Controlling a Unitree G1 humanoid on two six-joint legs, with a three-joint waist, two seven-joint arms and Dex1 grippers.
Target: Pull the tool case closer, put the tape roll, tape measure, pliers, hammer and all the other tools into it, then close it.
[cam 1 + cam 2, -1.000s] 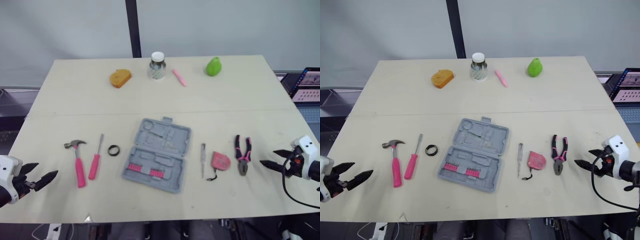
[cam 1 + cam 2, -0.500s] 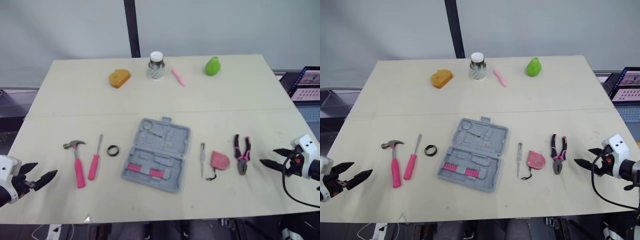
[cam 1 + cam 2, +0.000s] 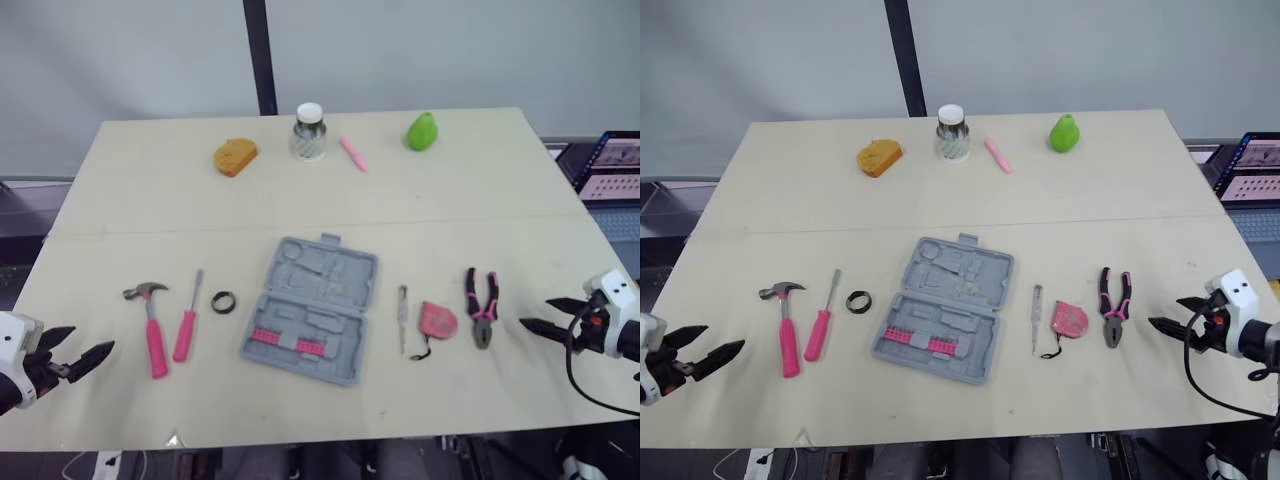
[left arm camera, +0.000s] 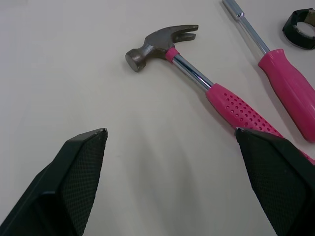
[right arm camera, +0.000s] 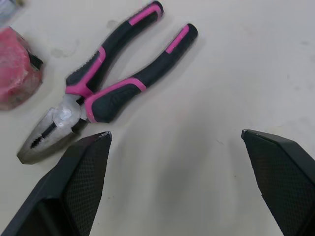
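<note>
1. Case (image 3: 311, 308): open, lying flat, mid-table.
2. Hammer (image 3: 152, 325), screwdriver (image 3: 187, 322), tape roll (image 3: 224, 301): in a row left of the case, on the table.
3. Thin driver (image 3: 403, 317), tape measure (image 3: 437, 320), pliers (image 3: 481, 305): in a row right of the case.
4. Left gripper (image 3: 94, 338): spread wide, empty, near the hammer.
5. Right gripper (image 3: 534, 312): spread wide, empty, near the pliers.

I read no text, brand, number or sign. The jar (image 3: 952, 133) beyond the tool case (image 3: 943, 308) and the laptop screen (image 3: 1258, 168) to its right are too small to read. The tape measure (image 5: 17, 81) face shows no legible print.
</note>
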